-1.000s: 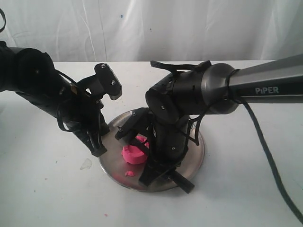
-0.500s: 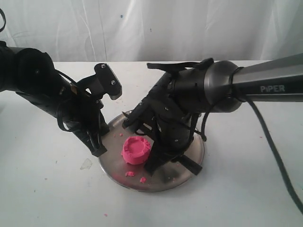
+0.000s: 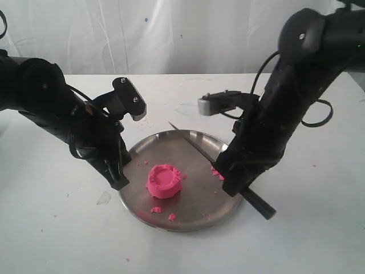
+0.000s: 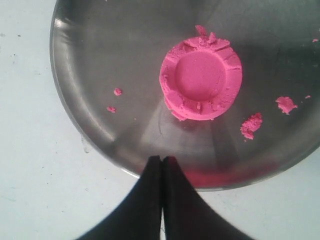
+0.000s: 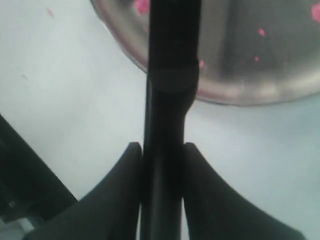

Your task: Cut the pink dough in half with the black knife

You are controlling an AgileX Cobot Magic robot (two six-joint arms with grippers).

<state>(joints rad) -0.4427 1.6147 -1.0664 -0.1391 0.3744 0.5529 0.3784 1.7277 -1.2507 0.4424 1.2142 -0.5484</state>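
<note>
The pink dough point(image 3: 164, 181) point(image 4: 201, 78) is one round puck with a dimpled top, lying left of centre on the round steel plate point(image 3: 197, 191) point(image 4: 100, 60). My right gripper point(image 3: 234, 185) point(image 5: 162, 145) is shut on the handle of the black knife point(image 3: 197, 147) point(image 5: 172, 60). The knife slants over the plate's right side with its tip pointing to the far left, clear of the dough. My left gripper point(image 3: 117, 181) point(image 4: 162, 159) is shut and empty, with its tips at the plate's near left rim.
Pink crumbs point(image 3: 157, 209) point(image 4: 251, 125) are scattered on the plate, some near the knife. The plate point(image 5: 250, 65) sits on a white table point(image 3: 68, 240) with a white curtain behind. A small smear point(image 3: 104, 198) marks the table left of the plate.
My right arm has swung up and to the right, away from the dough, taking the knife with it. The dough puck now shows whole. The left arm has not moved.
</note>
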